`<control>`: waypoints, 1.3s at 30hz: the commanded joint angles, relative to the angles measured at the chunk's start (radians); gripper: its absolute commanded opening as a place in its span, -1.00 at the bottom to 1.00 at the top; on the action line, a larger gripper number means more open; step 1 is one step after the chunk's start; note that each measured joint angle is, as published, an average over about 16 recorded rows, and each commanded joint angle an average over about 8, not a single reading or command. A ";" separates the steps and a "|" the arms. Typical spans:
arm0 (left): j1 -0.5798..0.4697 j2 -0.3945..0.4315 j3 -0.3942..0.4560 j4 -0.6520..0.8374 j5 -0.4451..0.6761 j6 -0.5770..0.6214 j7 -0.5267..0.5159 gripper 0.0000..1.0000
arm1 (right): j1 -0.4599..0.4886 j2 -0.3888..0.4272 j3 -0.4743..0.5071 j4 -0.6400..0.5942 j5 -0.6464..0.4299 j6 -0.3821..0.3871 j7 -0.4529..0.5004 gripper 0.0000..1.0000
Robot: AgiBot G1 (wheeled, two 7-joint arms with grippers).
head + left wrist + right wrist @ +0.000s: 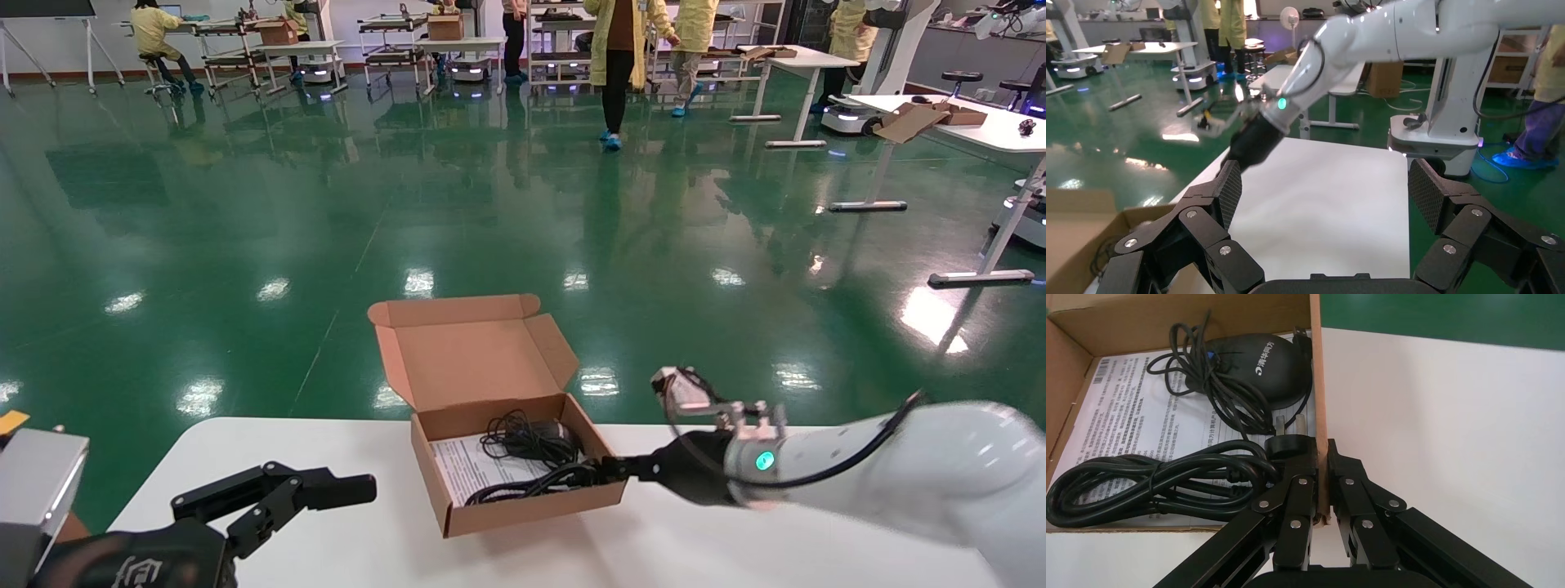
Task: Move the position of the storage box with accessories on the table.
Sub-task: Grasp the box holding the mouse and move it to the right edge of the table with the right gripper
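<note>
Right wrist view alone shows right gripper (pixel 1322 454) jaws clamped on box (pixel 1319 386) wall; cables (pixel 1156 481) inside. Left gripper (pixel 315 490) lower left, jaws spread, over desk (pixel 735 539).

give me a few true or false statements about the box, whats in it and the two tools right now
1. The right tool is clamped on a side wall of the small brown corrugated-cardboard storage box. True.
2. The box's hinged flap lid is folded shut. False: it stands open.
3. Thin black cables and a black computer mouse lie on a white printed paper sheet inside the box. True.
4. The left tool is gripping the box's other wall. False: it is open, apart from the box, above the large white tabletop.
5. The box sits on the green floor. False: it is held over the tabletop.
</note>
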 commanded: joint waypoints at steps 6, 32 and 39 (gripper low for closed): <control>0.000 0.000 0.000 0.000 0.000 0.000 0.000 1.00 | 0.104 0.087 0.014 -0.011 0.027 -0.223 -0.062 -1.00; 0.000 0.000 0.000 0.000 0.000 0.000 0.000 1.00 | 0.268 0.374 0.012 -0.160 0.008 -0.332 -0.247 -1.00; 0.000 0.000 0.000 0.000 0.000 0.000 0.000 1.00 | 0.261 0.431 0.010 -0.186 0.004 -0.294 -0.289 -1.00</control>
